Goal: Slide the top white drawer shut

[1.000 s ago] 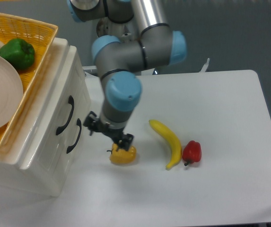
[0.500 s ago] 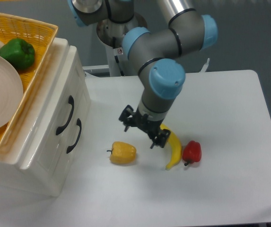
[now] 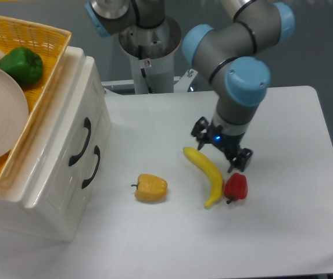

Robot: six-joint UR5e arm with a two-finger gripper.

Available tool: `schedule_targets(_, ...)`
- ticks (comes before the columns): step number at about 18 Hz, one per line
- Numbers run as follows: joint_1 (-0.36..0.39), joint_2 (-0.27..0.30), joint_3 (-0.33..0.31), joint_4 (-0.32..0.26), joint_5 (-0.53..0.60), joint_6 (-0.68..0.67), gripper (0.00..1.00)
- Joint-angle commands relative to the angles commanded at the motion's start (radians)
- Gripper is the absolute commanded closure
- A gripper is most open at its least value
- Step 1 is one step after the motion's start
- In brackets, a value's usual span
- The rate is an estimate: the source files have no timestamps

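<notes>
The top white drawer (image 3: 76,139) sits at the 9 o'clock side of the desk (image 3: 282,221), its black handle facing right and its front looking about flush with the cabinet, so the closing seems nearly or fully done. The gripper (image 3: 223,150) hangs well apart at about 3 o'clock, over the banana (image 3: 206,174) and just above the red pepper (image 3: 236,186), fingers spread and holding nothing. Any finishing push should meet the drawer front squarely beside the handle, passing above the yellow pepper (image 3: 151,188).
</notes>
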Motion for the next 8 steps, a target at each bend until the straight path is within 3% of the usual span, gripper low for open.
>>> schedule_targets(4, 0.028, 0.011, 0.001, -0.002, -0.001, 0.104, 0.00)
schedule_targets(8, 0.049, 0.012, 0.006, 0.002, -0.003, 0.112, 0.00)
